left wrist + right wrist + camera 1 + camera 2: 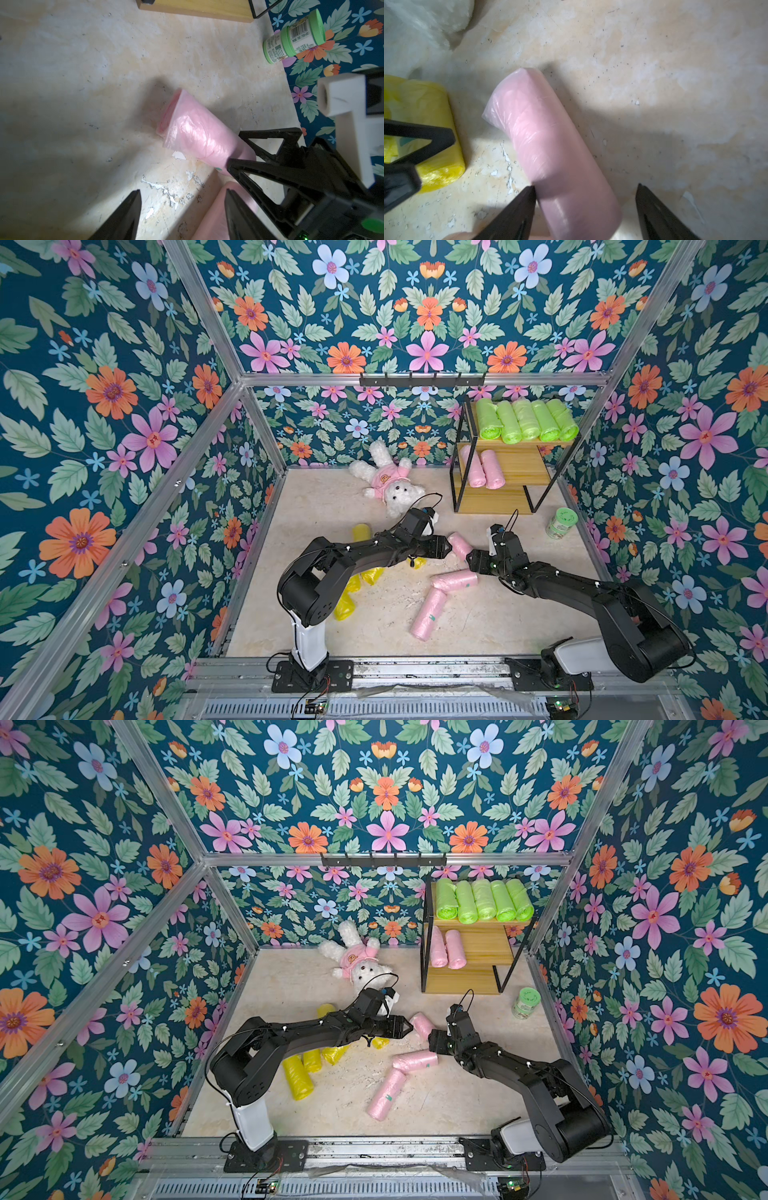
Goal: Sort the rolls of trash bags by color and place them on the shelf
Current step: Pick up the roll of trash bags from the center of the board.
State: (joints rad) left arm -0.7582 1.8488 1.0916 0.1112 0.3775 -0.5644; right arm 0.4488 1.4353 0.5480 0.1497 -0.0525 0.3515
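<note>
Right wrist: right tool (586,186) spread astride pink roll (542,128), gap beside; left wrist: left tool (182,190) released.

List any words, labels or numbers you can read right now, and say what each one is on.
No text here can be read.
On the green-lidded jar: a barcode and fine print, too small and blurred to read.
On the pink rolls lying on the floor: small green stickers, no legible characters.
On the plush toy: a round emblem on its pink shirt, no words legible.
</note>
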